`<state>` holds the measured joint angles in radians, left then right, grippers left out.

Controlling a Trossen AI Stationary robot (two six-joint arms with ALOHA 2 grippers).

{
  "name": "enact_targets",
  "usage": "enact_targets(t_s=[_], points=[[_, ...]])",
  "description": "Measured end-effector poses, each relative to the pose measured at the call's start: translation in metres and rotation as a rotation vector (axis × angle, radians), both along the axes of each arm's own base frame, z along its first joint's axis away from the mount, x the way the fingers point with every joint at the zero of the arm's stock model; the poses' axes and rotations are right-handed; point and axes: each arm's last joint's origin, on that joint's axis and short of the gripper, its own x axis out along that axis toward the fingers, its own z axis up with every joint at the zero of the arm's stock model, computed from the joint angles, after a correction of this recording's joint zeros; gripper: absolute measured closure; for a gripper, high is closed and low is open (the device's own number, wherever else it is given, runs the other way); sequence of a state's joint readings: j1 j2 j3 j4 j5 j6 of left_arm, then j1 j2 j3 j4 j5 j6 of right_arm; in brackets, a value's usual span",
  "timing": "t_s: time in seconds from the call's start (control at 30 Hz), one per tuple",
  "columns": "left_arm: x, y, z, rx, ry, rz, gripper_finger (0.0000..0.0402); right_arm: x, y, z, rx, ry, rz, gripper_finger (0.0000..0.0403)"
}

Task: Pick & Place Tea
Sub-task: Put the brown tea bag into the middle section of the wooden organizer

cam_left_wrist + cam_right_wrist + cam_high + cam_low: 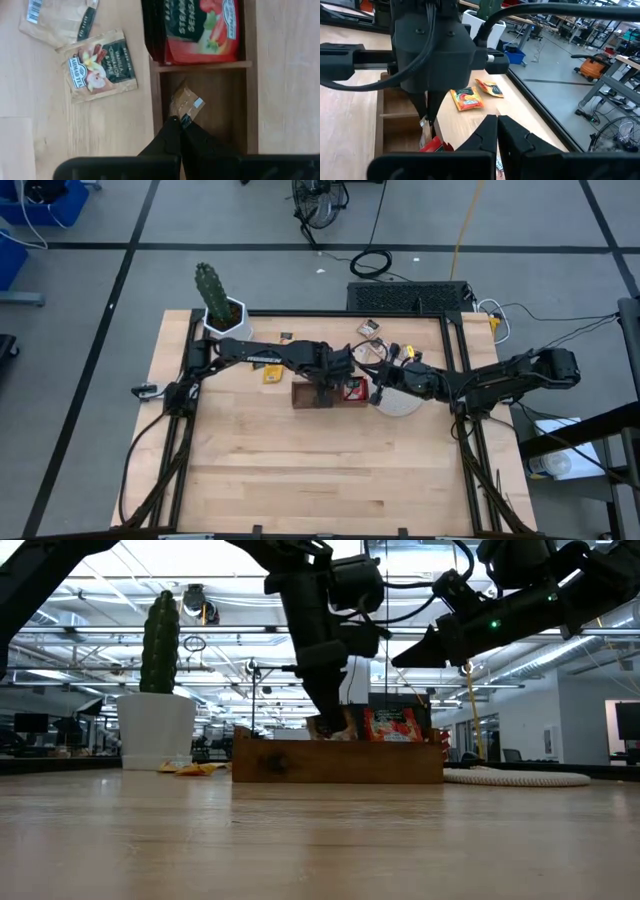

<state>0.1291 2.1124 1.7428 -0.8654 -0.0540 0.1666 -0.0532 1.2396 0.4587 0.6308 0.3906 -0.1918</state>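
1. Left gripper (181,121) reaches down into the middle compartment of the wooden tray (202,66); its fingers (172,132) are pressed together, pinching the edge of a tan sachet (186,101) that sits tilted just ahead of the fingertips.
2. Red sachets (202,27) stand packed in the next compartment, beyond the divider ahead of the fingers.
3. Vanilla-label sachet (102,66) lies flat on the surface (75,135), outside the tray wall, off to one side of the left fingers; another pale sachet (57,20) lies just past it.
4. Right gripper (497,131) hangs in the air near the left arm, fingers closed on nothing.
5. Ahead of the right fingers, an orange sachet (466,98) and a yellow sachet (490,88) lie on the surface.
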Motion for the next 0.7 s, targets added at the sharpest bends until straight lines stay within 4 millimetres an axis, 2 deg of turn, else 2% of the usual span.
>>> enact_targets(t_s=[0.37, 0.53, 0.7], points=[[0.0009, 0.0048, -0.0052, -0.016, 0.004, 0.053, 0.0401, 0.0000, 0.0001, -0.0001, 0.014, -0.006, -0.002, 0.0402], [-0.0007, 0.0043, -0.0058, -0.028, 0.019, 0.092, 0.0387, -0.0003, 0.0001, -0.0014, 0.015, 0.008, -0.002, 0.0401], [-0.0027, 0.0047, -0.0064, -0.014, 0.040, 0.120, 0.0398, -0.0004, 0.0001, -0.0018, 0.015, 0.013, -0.003, 0.0402]])
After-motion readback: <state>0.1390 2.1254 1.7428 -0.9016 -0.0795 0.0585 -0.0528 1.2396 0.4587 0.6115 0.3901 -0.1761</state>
